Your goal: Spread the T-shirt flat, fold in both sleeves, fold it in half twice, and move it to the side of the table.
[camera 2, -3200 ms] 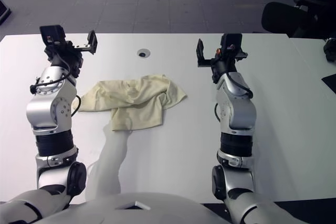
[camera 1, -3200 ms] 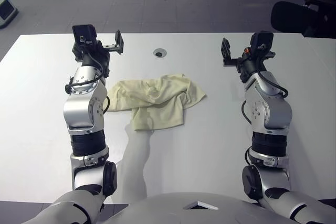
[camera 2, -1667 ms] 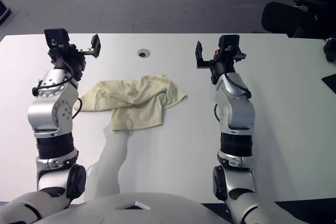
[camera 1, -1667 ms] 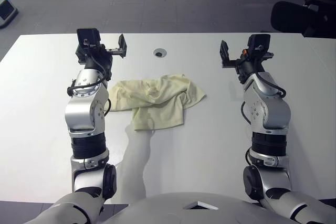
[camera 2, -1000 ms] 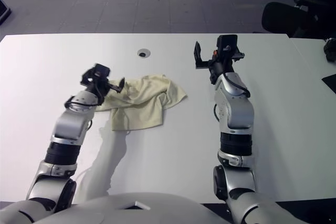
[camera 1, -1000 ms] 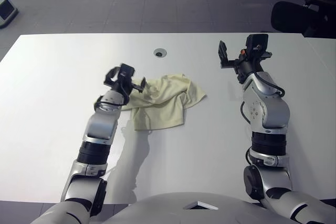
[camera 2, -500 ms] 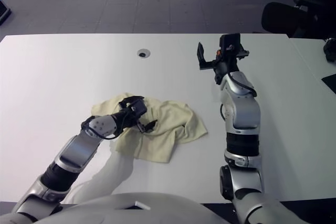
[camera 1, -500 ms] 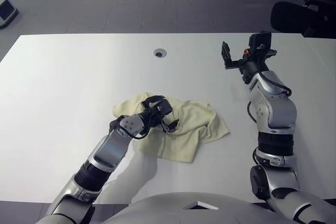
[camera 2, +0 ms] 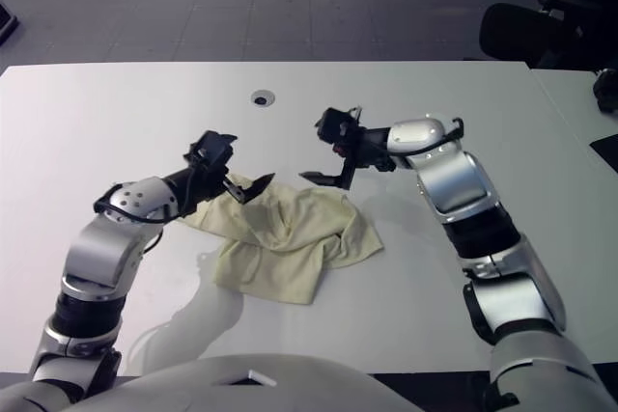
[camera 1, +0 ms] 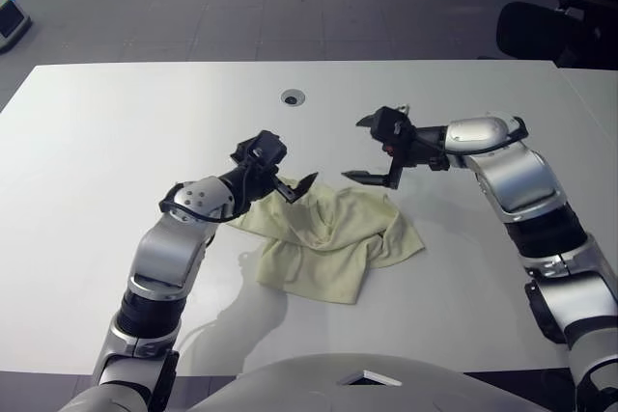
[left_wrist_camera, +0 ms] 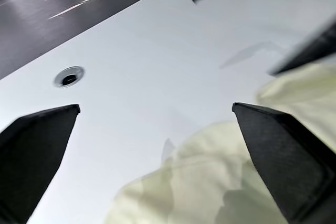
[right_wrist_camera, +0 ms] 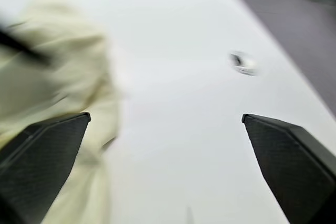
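Hovering wide open: left tool (camera 1: 287, 173), right tool (camera 1: 361, 150); crumpled pale-yellow cotton T-shirt (camera 1: 328, 238) just below them, likely for pinching and spreading.

A white counter (camera 1: 106, 132) carries a pale yellow T-shirt (camera 1: 323, 238), which lies crumpled and bunched near its middle. A small round cable port (camera 1: 294, 97) is set into the surface farther back, well apart from the cloth.

Blurred T-shirt (right_wrist_camera: 65, 80), cropped at edge
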Motion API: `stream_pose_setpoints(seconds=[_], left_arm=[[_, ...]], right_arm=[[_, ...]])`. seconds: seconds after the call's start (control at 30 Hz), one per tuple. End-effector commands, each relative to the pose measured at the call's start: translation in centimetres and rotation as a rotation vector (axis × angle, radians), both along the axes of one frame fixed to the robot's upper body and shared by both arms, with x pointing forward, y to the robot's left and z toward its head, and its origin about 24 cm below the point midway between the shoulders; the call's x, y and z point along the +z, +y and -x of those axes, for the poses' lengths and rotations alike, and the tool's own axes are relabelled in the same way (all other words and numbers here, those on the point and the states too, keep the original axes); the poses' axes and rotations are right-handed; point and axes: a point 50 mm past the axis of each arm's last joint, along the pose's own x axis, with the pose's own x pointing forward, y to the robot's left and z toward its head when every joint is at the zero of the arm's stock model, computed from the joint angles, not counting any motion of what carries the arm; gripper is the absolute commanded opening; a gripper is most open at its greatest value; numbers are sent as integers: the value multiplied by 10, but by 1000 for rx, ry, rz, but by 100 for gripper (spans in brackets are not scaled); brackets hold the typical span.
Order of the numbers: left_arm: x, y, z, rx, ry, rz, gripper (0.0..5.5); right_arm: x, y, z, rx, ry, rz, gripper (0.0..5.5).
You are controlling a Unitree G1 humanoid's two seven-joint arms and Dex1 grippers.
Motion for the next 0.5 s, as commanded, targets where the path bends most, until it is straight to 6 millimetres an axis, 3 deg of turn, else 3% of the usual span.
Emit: stream_pose_setpoints(seconds=[0.03,0.33,0.5], left_arm=[[-3,12,0,72,-6,-48,540],[-7,13,3,112,-9,-51,540],[-7,13,1,113,-8,-60,540]], right_arm=[[-1,8,0,150,5,115,538],[-17,15,-4,230,-18,196,538],[-24,20,0,252,-13,194,462]])
